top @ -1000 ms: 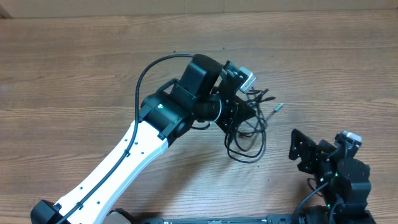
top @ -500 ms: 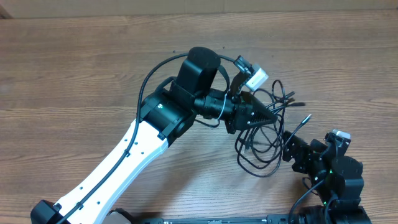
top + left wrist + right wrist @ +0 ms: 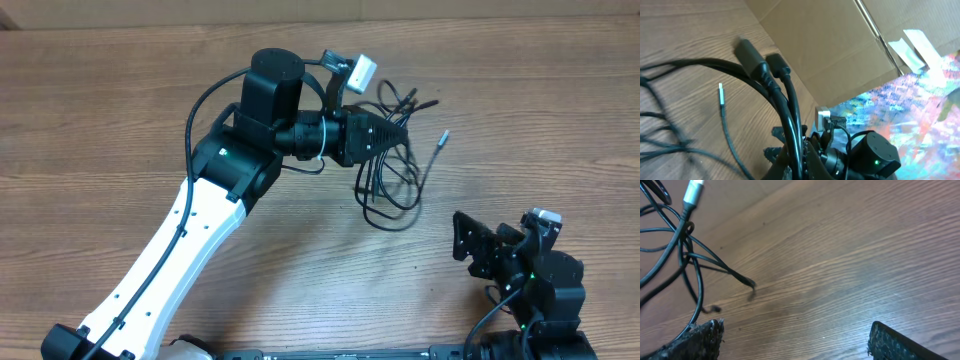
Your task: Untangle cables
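Here, tangled cables [image 3: 392, 190] far of centre.
Pinched in the left gripper [image 3: 402, 134] jaws; spread wide at the right gripper [image 3: 462, 240], near right.

The tabletop [image 3: 120, 120] is matt brown wood with visible grain. The cables [image 3: 756, 64] wear smooth, faintly glossy black sheathing; one plug tip [image 3: 720, 93] is bright metal. The right claw [image 3: 795, 345] has rough, grainy black pads [image 3: 892, 342]. Beyond the tabletop stands matt cardboard [image 3: 830, 45].

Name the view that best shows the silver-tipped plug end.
Left wrist: the silver-tipped plug shows whole and sharp, with its cord. Overhead shows it tiny; right wrist cuts it off at the top edge.
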